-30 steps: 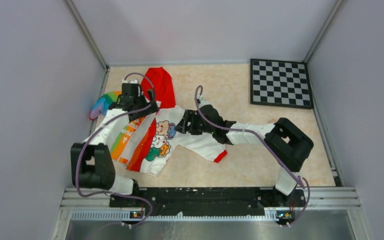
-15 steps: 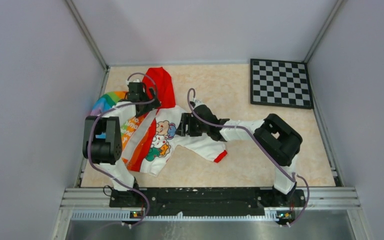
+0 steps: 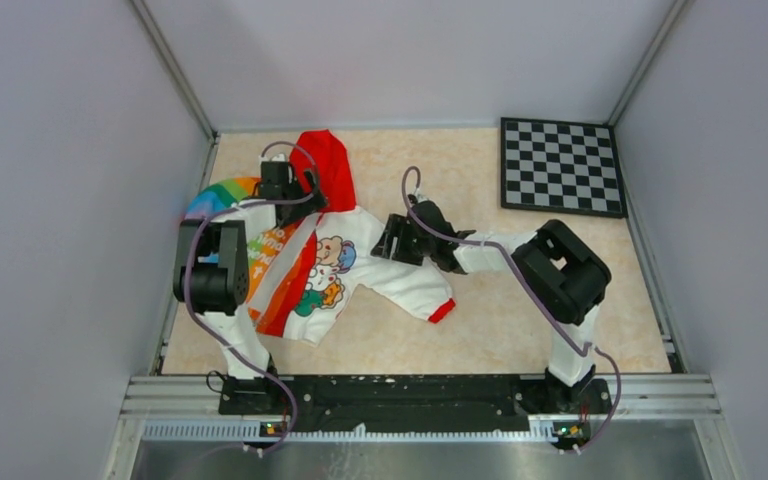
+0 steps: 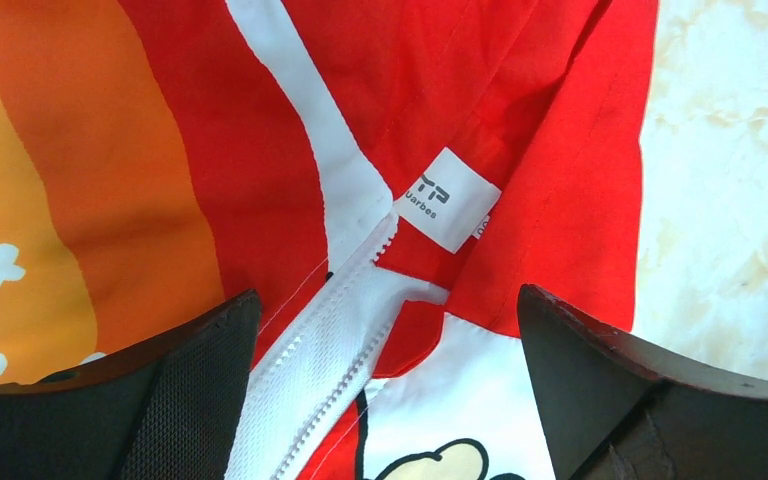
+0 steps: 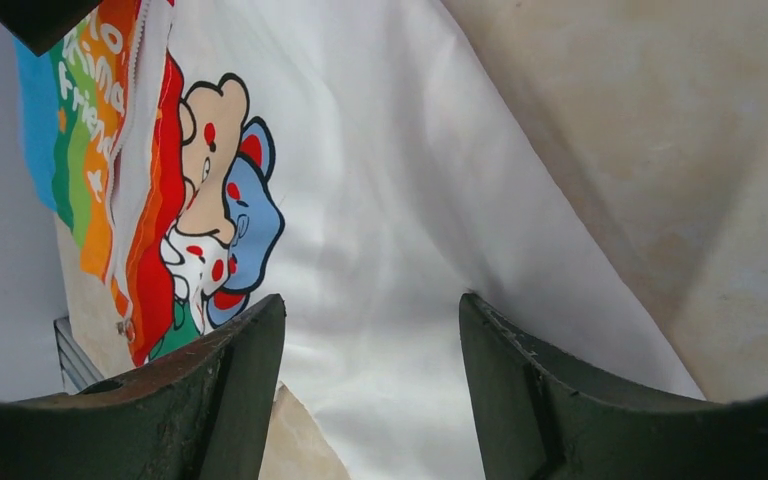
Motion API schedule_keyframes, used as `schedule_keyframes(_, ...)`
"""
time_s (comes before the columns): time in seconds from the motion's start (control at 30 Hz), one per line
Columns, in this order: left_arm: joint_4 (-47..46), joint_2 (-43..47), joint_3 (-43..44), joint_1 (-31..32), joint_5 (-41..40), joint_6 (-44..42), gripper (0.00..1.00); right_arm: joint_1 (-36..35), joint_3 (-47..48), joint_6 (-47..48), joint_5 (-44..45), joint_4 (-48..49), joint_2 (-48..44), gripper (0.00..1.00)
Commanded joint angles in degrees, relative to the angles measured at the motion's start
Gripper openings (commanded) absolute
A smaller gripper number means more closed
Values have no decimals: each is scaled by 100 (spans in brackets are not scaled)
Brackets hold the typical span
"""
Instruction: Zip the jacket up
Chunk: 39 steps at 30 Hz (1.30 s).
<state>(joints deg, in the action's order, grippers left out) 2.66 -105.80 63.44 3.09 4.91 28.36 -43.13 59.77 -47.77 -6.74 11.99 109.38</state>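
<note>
Red-hooded jacket [image 3: 326, 262] lies flat, seemingly partly unzipped.

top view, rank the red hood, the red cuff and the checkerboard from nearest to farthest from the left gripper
1. red hood: right beside the left gripper, at the far end of the jacket.
2. red cuff: at the end of the white sleeve, nearer the arm bases and off to the right.
3. checkerboard: in the far right corner.
</note>
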Motion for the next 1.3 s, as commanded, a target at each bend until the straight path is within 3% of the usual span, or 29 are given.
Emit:
schedule_keyframes(0.0, -164, -414, 228, 131, 628, 160, 100, 261, -163, -249, 130, -54, -14, 64)
schedule_keyframes(0.2, -100, -748, 662, 471, 853, 153, 100, 752, -238, -145, 58, -197, -28, 64)
schedule_keyframes(0.43, 58, -799, 909, 683, 931, 64, 100, 1211, 425, 1073, -84, -1094, 335, 64)
schedule_keyframes(0.8, 551, -538, 1259, 845, 1145, -211, 100, 1905, 246, 1555, 116, -1161, 27, 64)
schedule_keyframes(1.07, 1360, 830, 1205, 895, 937, -475, 100, 1877, 864, 2540, 161, -1953, -567, 65)
schedule_keyframes(1.27, 2109, 2581, -92, 890, 1044, -734, 100, 1123, 616, 2107, 574, -2120, -1574, 64)
